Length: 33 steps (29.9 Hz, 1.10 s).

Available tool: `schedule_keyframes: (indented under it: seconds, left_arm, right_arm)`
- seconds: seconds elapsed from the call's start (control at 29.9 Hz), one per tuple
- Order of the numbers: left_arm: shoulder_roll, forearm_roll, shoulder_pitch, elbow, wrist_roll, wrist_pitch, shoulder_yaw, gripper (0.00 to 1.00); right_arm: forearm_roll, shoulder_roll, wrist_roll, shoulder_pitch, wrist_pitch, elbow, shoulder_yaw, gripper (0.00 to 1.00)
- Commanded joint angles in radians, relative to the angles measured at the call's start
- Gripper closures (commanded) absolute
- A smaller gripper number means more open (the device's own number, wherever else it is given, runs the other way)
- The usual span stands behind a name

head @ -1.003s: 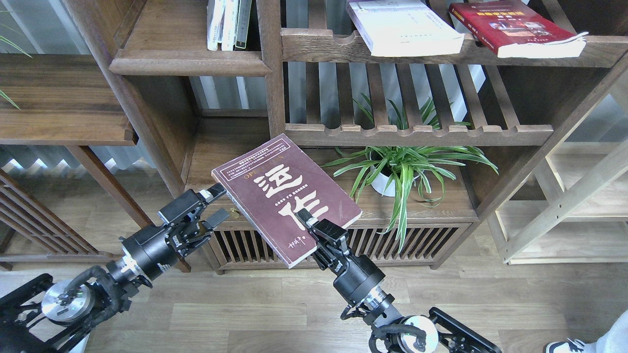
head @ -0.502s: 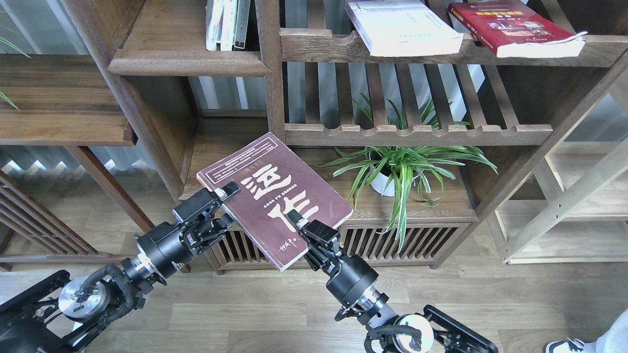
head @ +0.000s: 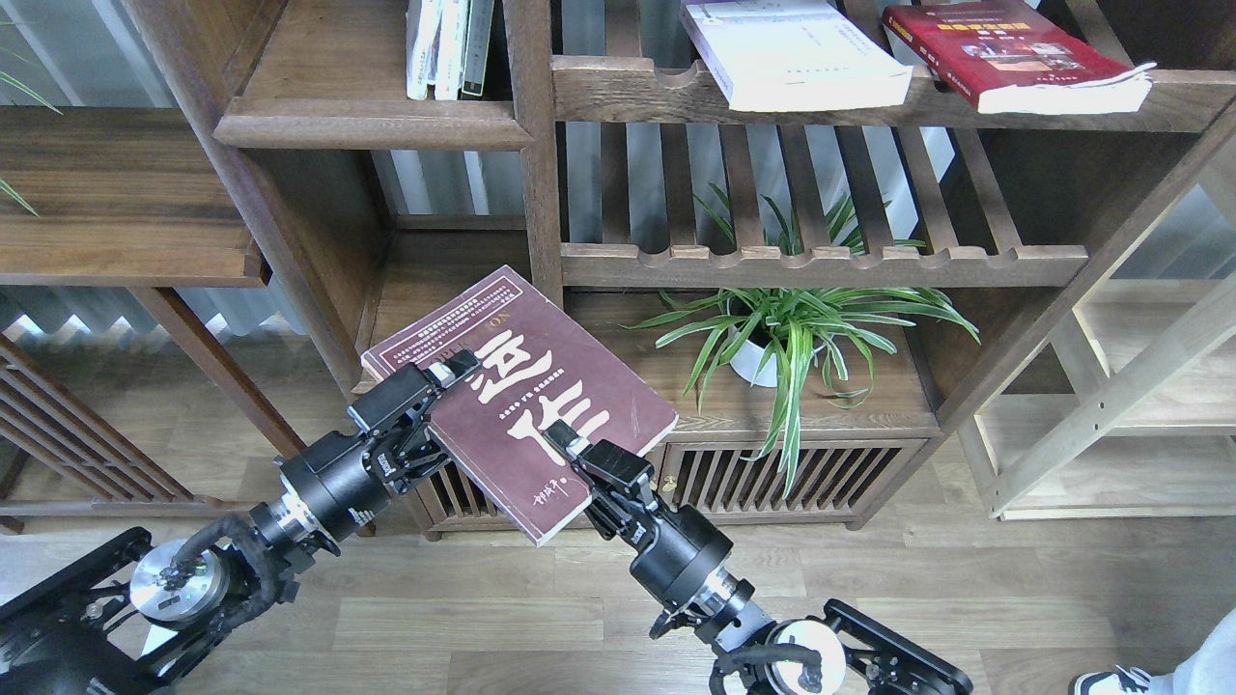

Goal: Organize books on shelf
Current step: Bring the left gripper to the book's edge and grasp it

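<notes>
The dark brown book (head: 521,401) with big white characters hangs tilted in front of the low cabinet. My right gripper (head: 572,450) is shut on its near edge. My left gripper (head: 452,378) straddles the book's left edge: its upper finger (head: 462,366) lies on the cover and the lower one is hidden beneath, so I cannot tell whether it clamps. A thick white book (head: 792,53) and a red book (head: 1004,48) lie flat on the slatted upper shelf (head: 637,92). The solid shelf (head: 372,121) with the rounded front edge is at the upper left.
Thin white and dark-spined books (head: 449,43) stand at the right end of the solid shelf. A potted spider plant (head: 782,333) sits on the low cabinet (head: 869,415), to the right of the held book. An upright post (head: 536,145) divides the two bays.
My right arm carried the brown book left and slightly down. The left gripper, open beside the book a second ago, has moved in over its left edge, upper finger on the cover.
</notes>
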Motion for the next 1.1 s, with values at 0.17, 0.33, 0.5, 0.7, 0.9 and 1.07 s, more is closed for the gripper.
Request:
schedule_keyframes:
  seconds: [0.17,0.33,0.5,0.7,0.9,1.07]
  left_arm:
    - [-0.019,0.025,0.000,0.003,-0.006,0.000,-0.001,0.03]
    - [-0.023,0.025,-0.005,0.003,-0.008,0.000,-0.002,0.06]
    - [-0.028,0.025,-0.008,0.003,-0.009,0.000,-0.004,0.14]
    - [-0.028,0.023,0.003,-0.003,-0.008,0.000,-0.004,0.30]
    - [-0.028,0.023,0.012,-0.004,-0.006,0.000,-0.004,0.50]
    - [-0.028,0.023,0.014,-0.004,-0.006,0.000,0.001,0.54]
  right_arm:
    - [0.000,0.000,0.000,0.001,0.000,0.003,-0.002,0.97]
    - [0.000,0.000,0.000,0.005,0.000,0.006,-0.014,0.97]
    - [0.000,0.000,0.000,0.005,0.000,0.006,-0.014,0.97]
    - [0.000,0.000,0.000,0.005,0.000,0.006,-0.014,0.97]
    - [0.000,0.000,0.000,0.007,0.000,0.006,-0.014,0.97]
    - [0.000,0.000,0.000,0.007,0.000,0.006,-0.014,0.97]
